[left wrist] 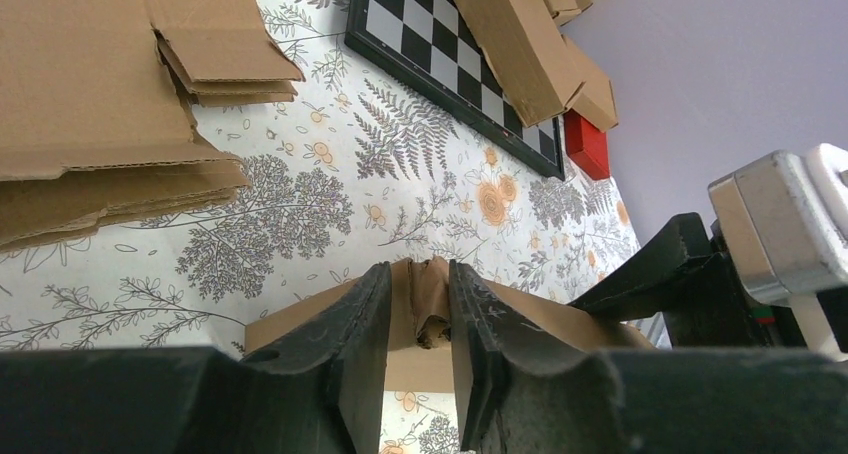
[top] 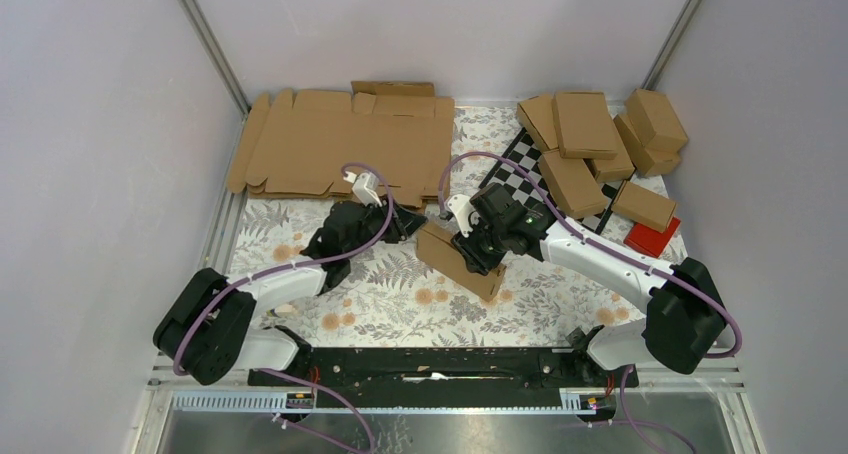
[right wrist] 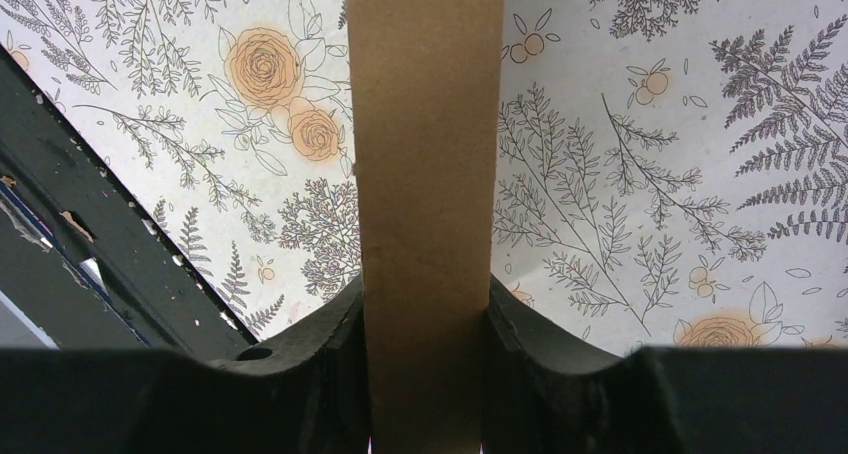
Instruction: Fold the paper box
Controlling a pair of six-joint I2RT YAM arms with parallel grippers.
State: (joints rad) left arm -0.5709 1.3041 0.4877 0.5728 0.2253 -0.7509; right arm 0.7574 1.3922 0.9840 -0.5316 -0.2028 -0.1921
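Observation:
The paper box, a slim brown carton, lies slanted at mid-table. My right gripper comes in from the right and is shut across its middle. In the right wrist view the carton's narrow face fills the gap between both pads, with the gripper pressed on it. My left gripper is at the carton's upper left end. In the left wrist view its fingertips are parted around a crumpled end flap.
A stack of flat cardboard blanks lies at the back left. A black-and-white chequered board at the back right carries several folded cartons. A red block sits by the right wall.

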